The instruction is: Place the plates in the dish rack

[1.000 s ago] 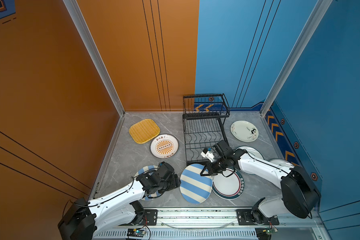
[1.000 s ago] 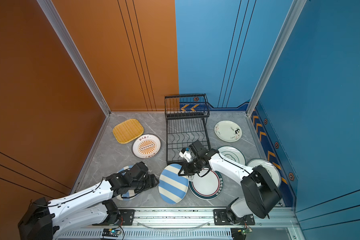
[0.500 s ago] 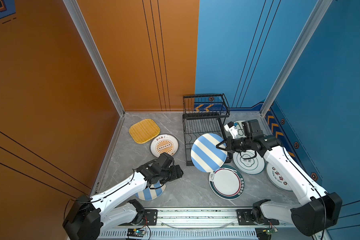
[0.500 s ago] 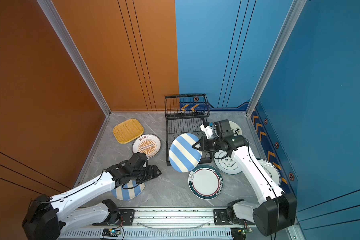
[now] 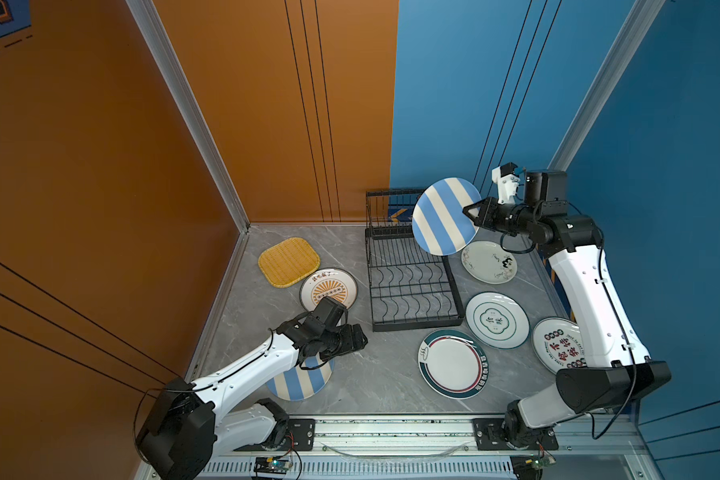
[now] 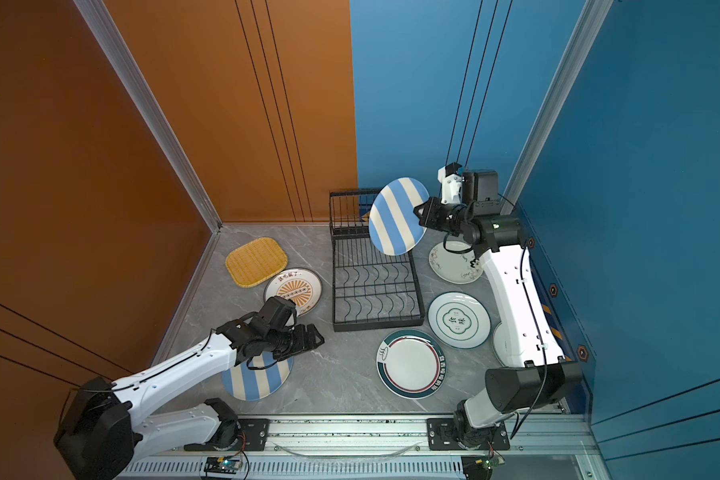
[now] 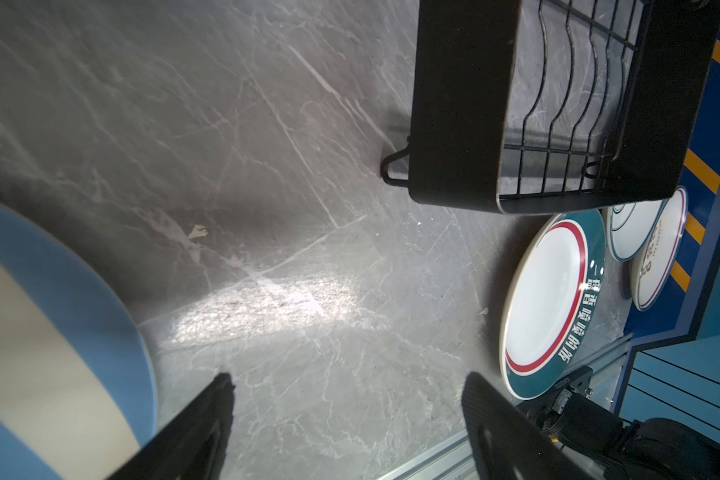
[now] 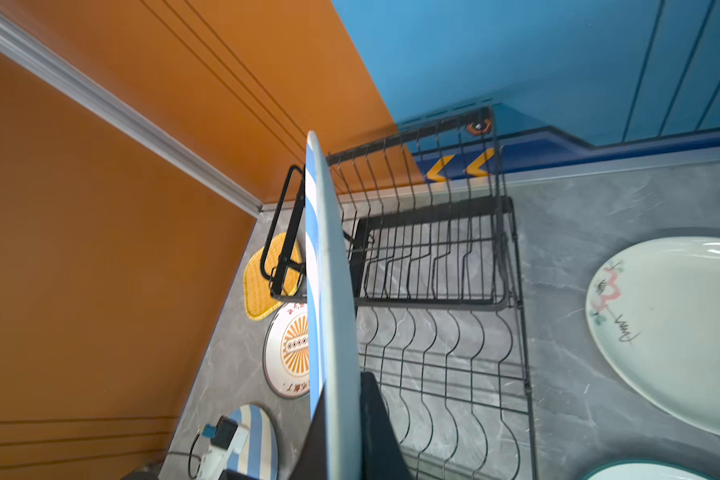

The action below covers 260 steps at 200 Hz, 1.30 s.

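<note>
Striped plate (image 5: 445, 220): lifted off table (image 5: 383, 374), now above dish rack (image 5: 412, 286), rim clamped in right gripper (image 5: 472, 214); left gripper (image 7: 348, 378) spread, empty; rack unloaded, seven plates (image 5: 454, 363) left

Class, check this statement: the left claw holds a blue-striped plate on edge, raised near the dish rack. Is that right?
No. It is the right claw that holds the blue-striped plate on edge, raised near the dish rack; both top views show it.
</note>
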{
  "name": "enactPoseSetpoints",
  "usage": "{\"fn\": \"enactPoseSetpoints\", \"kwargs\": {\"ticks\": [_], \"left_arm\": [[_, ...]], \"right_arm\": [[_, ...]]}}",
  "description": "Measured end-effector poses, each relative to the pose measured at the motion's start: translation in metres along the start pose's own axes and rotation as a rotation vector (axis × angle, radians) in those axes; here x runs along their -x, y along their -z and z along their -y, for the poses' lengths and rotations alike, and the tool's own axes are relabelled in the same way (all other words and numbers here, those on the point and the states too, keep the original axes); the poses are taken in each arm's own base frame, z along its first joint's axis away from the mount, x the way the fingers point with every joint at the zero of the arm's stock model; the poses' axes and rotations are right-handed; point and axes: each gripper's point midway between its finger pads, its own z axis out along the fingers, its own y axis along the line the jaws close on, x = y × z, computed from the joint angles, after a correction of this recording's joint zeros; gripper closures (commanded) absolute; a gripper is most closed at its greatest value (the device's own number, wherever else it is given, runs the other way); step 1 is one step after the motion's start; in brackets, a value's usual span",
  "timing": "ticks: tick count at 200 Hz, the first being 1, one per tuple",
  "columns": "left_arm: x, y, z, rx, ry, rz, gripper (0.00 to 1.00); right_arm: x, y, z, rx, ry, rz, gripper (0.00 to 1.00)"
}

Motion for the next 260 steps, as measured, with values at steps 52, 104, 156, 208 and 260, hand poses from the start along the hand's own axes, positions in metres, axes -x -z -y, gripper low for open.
{"fn": "enactPoseSetpoints", "kwargs": {"ticks": [52,104,156,208,260], "left_arm": [[0.008,-0.003,0.002,-0.004,0.001,-0.008,0.08],[0.016,-0.01,0.011,-0.016,-0.014,-0.029,0.07],[0.017,-0.014,0.013,-0.02,-0.011,-0.042,0.07],[0.019,-0.014,0.011,-0.021,-0.003,-0.04,0.06],[0.021,-0.014,0.01,-0.02,0.006,-0.038,0.06]], "right_arm": [[0.066,0.011,0.015,-0.224,0.128,0.198,1.0],[0.082,-0.016,0.023,-0.424,0.267,0.245,1.0],[0.067,-0.06,0.04,-0.538,0.371,0.178,1.0],[0.065,-0.071,0.047,-0.558,0.397,0.16,1.0],[0.066,-0.077,0.046,-0.553,0.399,0.17,1.0]]}}
